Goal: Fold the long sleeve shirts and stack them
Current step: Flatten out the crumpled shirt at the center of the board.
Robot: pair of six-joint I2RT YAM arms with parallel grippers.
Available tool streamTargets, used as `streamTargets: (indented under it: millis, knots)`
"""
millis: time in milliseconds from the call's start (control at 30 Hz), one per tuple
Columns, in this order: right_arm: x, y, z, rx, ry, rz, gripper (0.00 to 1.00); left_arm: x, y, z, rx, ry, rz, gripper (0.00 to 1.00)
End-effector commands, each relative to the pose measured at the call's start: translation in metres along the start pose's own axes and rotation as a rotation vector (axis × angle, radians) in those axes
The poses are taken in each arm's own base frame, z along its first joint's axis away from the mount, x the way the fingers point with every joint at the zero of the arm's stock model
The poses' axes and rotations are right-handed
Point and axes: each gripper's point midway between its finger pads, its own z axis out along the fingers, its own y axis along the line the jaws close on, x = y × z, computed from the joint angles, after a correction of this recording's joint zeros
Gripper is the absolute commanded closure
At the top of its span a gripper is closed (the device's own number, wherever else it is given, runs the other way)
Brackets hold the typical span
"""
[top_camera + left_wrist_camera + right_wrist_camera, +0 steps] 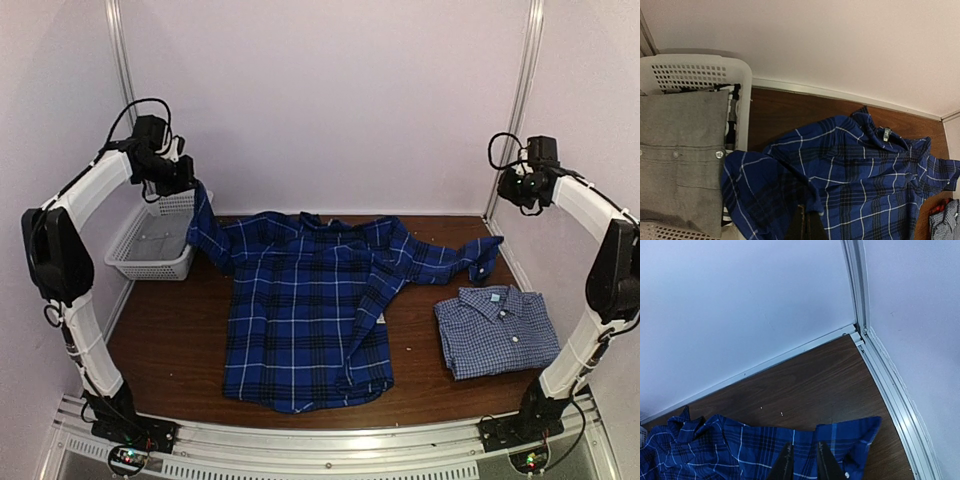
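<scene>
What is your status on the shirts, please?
Left gripper up, apparently shut on plaid shirt sleeve. Right gripper over other sleeve, grip unclear. Check shirt folded, at right. Basket beside held sleeve.

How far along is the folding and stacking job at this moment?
Done: the small-check shirt lies folded at the right. In hand: the left gripper holds up one sleeve of the plaid shirt, which lies spread open. Remaining: fold and stack it and the shirts in the basket. The right gripper hangs above the other sleeve, holding nothing.

Soft matt cloth plaid shirt (305,310) on smooth wood-grain table (170,340), beside perforated white plastic basket (150,262).
</scene>
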Motion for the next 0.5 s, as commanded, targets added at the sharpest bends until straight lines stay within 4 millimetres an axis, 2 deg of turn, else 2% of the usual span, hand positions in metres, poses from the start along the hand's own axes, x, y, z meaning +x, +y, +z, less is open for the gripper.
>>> streamTargets:
  millis: [0,100,233,267,400,467]
  knots:
    - [0.030,0.010,0.009,-0.027,0.059,-0.032,0.78,0.024,-0.012,0.030,0.017,0.043,0.038,1.00]
    - [0.045,0.018,0.009,-0.036,0.085,-0.052,0.73,0.041,-0.011,0.043,0.008,0.079,0.036,0.99]
    - [0.069,0.055,0.001,-0.092,0.118,-0.113,0.65,0.053,-0.007,0.052,-0.017,0.106,0.038,0.89]
    - [0.077,0.065,-0.001,-0.111,0.128,-0.129,0.62,0.055,-0.007,0.052,-0.020,0.109,0.041,0.84]
    - [0.115,0.106,-0.012,-0.193,0.185,-0.193,0.51,0.056,-0.017,0.047,-0.027,0.099,0.072,0.51]
    - [0.137,0.125,-0.021,-0.233,0.214,-0.224,0.49,0.057,-0.022,0.041,-0.030,0.091,0.091,0.40]
